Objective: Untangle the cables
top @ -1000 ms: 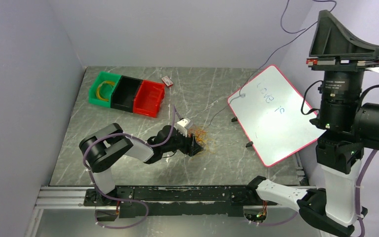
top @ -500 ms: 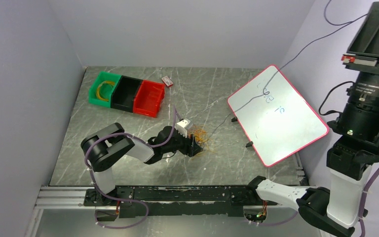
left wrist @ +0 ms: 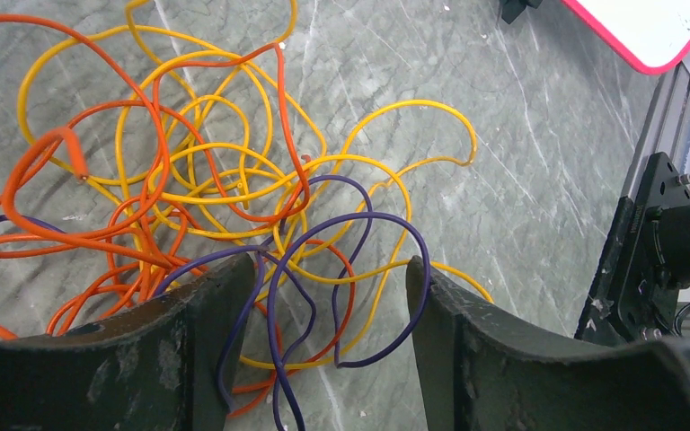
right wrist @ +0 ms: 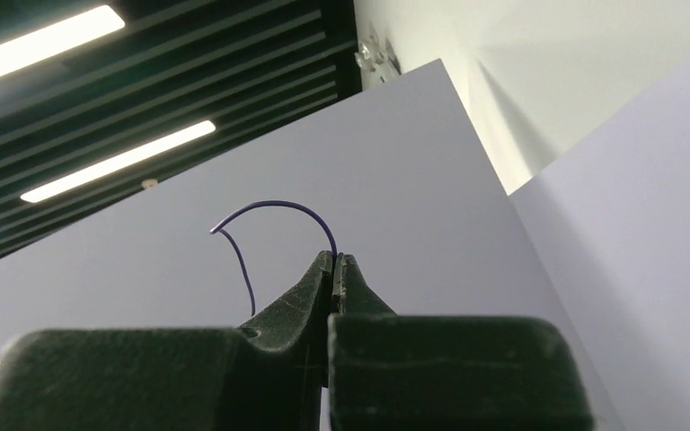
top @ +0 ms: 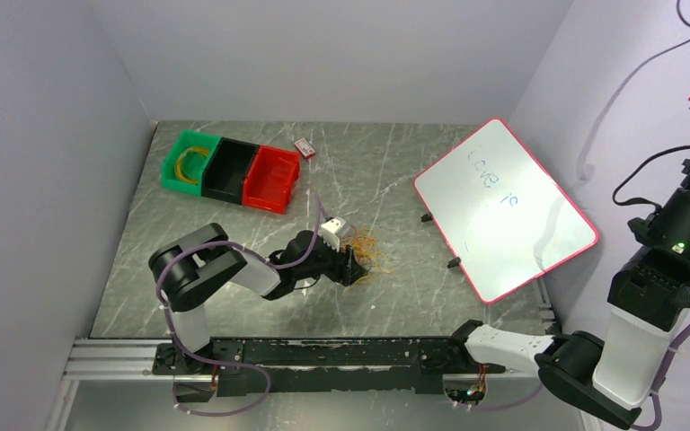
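Cables (left wrist: 225, 193): tangled heap at the table (top: 413, 305) centre, twelve o'clock of our left gripper (left wrist: 331, 278), jaws parted; right gripper (right wrist: 334, 262) clenched on one purple strand (right wrist: 274, 203); we judge them light, limp, snag-prone; best taken at the outlying yellow loop (left wrist: 440, 104), two o'clock.

The left arm (top: 207, 269) and right arm (top: 633, 346) have pale grey shells and black joints. A lilac hose (top: 156, 280) trails each. The left end effector (left wrist: 328, 269) has dark, scuffed fingers (left wrist: 180, 350).
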Tool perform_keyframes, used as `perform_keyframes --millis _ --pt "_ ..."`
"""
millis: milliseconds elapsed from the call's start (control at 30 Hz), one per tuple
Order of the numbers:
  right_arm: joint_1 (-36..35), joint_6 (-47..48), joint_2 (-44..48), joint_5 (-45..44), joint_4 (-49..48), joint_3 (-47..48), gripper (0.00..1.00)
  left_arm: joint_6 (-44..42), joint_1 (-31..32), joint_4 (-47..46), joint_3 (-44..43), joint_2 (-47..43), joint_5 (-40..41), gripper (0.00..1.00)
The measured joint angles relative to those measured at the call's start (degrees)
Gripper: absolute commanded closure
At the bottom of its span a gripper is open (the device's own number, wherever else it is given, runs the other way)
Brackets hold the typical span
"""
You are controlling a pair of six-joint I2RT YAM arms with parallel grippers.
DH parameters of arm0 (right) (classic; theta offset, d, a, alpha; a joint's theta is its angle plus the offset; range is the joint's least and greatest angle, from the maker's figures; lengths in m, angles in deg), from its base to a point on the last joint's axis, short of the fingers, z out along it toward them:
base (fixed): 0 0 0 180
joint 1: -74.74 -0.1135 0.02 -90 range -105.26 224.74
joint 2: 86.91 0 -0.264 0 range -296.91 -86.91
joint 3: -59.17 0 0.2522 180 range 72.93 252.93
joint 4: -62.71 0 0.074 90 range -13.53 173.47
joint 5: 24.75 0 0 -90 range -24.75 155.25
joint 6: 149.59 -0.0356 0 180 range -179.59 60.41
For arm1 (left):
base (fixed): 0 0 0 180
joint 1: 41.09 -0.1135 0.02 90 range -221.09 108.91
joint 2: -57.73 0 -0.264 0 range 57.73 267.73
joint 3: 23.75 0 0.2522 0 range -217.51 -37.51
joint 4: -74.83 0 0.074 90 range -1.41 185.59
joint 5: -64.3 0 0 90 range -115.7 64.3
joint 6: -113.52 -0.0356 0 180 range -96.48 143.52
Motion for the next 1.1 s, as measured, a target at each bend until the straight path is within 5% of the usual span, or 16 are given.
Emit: perform_keyframes --millis 333,600,1100 --pt "-0.3 0.8 0.9 -1.1 -0.2 -3.6 1.00 0.3 0.0 2.9 0.0 -2.3 1.1 0.25" --pt "-0.5 -0.9 1.2 -3.1 2.3 -9.4 1.00 -2.2 0.0 16.8 -6.1 -16.6 3.2 0.13" --pt "-0.6 -10.4 -5.2 0.5 7.0 -12.5 1.00 -5.9 0.1 33.9 -10.5 -42.1 9.0 0.07"
